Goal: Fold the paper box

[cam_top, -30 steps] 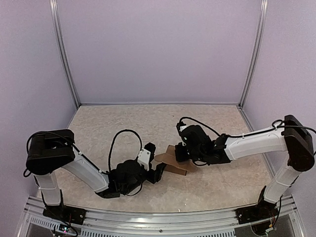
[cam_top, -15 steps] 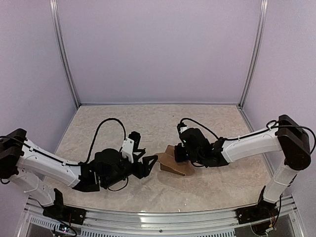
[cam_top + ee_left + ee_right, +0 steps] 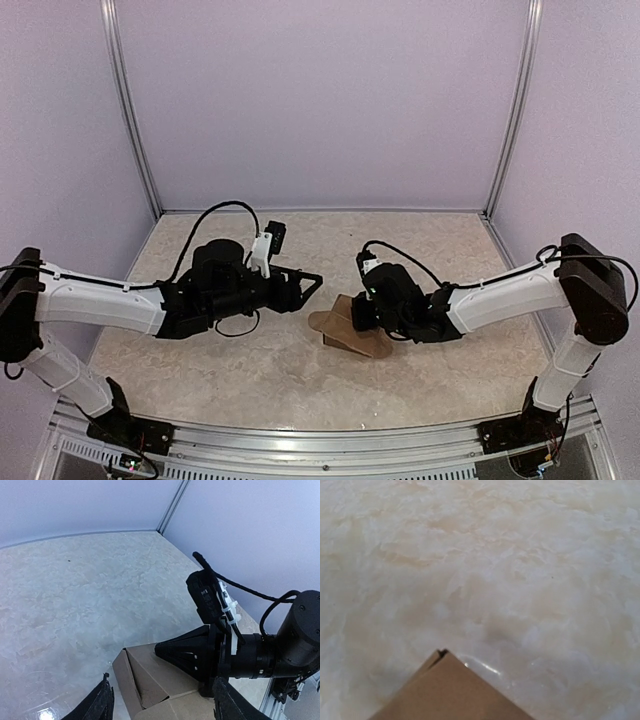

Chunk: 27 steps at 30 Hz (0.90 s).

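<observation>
- The paper box (image 3: 349,333) is only half folded: panels are creased up but nothing's tucked shut. It's sat mid-table (image 3: 250,372).
- One panel is pinched tight by the right gripper (image 3: 362,313).
- The left gripper (image 3: 312,288) is held wide, empty, just beside it.

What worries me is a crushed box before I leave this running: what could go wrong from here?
1. The right gripper seems to pinch the paper box by one edge with shut jaws, so the half-folded, tilted box may pivot or slip when pushed.
2. The left gripper, jaws open and clear of the box, must work close beside the right one; they could collide.
3. The loose rounded flap could crumple.
</observation>
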{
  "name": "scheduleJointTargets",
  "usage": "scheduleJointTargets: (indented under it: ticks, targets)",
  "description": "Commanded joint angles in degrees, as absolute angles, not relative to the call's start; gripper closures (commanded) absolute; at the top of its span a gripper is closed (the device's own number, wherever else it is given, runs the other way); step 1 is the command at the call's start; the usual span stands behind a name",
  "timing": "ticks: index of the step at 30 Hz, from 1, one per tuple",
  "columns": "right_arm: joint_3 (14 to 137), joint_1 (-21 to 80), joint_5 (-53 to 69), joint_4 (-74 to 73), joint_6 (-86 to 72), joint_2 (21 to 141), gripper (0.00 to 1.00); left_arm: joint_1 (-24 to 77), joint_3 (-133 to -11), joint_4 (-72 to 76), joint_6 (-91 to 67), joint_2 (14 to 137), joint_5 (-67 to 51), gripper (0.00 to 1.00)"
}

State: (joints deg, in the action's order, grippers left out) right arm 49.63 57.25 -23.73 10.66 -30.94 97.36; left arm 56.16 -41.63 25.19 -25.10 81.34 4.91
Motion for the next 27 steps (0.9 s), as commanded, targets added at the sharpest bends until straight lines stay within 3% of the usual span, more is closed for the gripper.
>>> scheduleJointTargets:
  ticks: [1,14,27]
  targets:
    - [47.3,58.1,-23.6,6.5,-29.9,99.0,1.00,51.2,-45.7,24.7,-33.1,88.6,-13.9,0.35]
    - [47.0,58.4,-24.4,6.4,-30.0,98.1,1.00,45.1,-45.4,38.0,-52.2,101.7,-34.6,0.32]
    - [47.1,58.5,-24.7,6.5,-30.1,98.3,1.00,46.9,-50.7,37.9,-54.9,108.1,-40.2,0.35]
